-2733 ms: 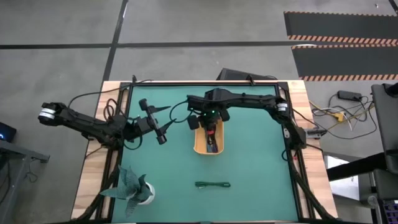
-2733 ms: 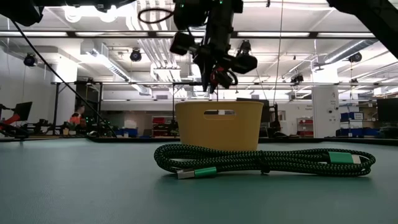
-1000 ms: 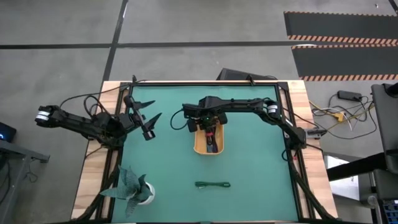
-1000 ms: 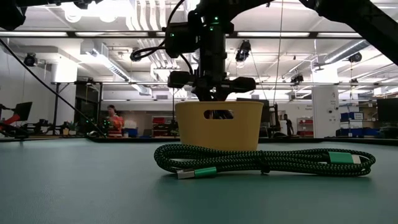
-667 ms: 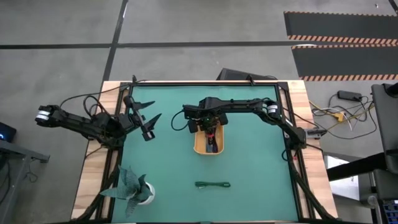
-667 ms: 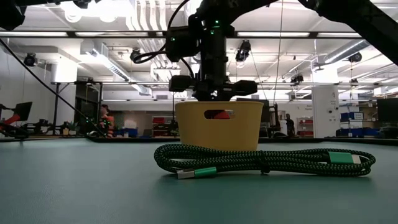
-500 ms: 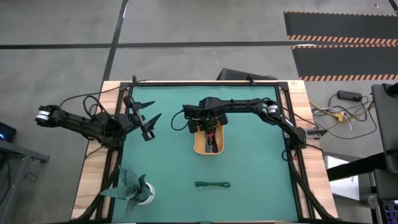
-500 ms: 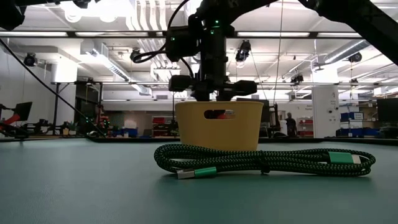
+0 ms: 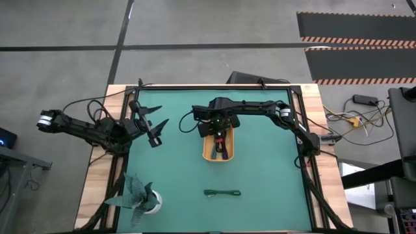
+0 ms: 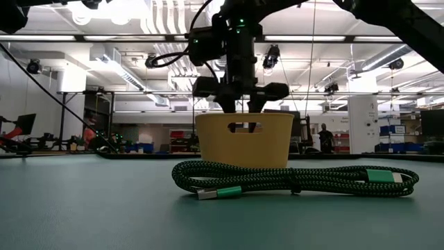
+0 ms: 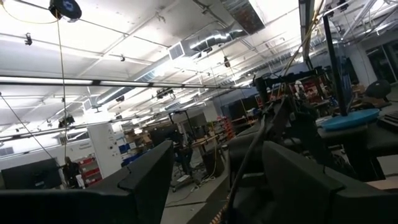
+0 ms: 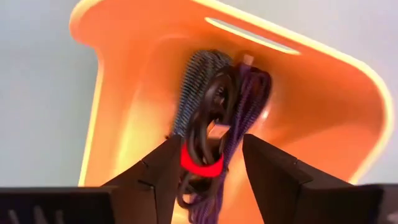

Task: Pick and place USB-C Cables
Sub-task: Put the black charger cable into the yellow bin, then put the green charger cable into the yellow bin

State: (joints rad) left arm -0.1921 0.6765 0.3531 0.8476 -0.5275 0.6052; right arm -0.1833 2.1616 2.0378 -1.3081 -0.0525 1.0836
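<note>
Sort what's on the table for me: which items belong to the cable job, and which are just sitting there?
Job items:
- dark green cable, on the mat
- red-and-black cable, light blue cable and purple cable, in the orange tray
- right gripper, open above the tray

Just lying about:
- teal paper plant
- left gripper, parked aside

Orange tray [image 12: 323,118], red-and-black cable [image 12: 202,163], light blue braided cable [image 12: 196,78], purple cable [image 12: 249,99], dark green braided cable [image 10: 291,179], green worktop [image 9: 266,162], teal paper plant [image 9: 133,192].
</note>
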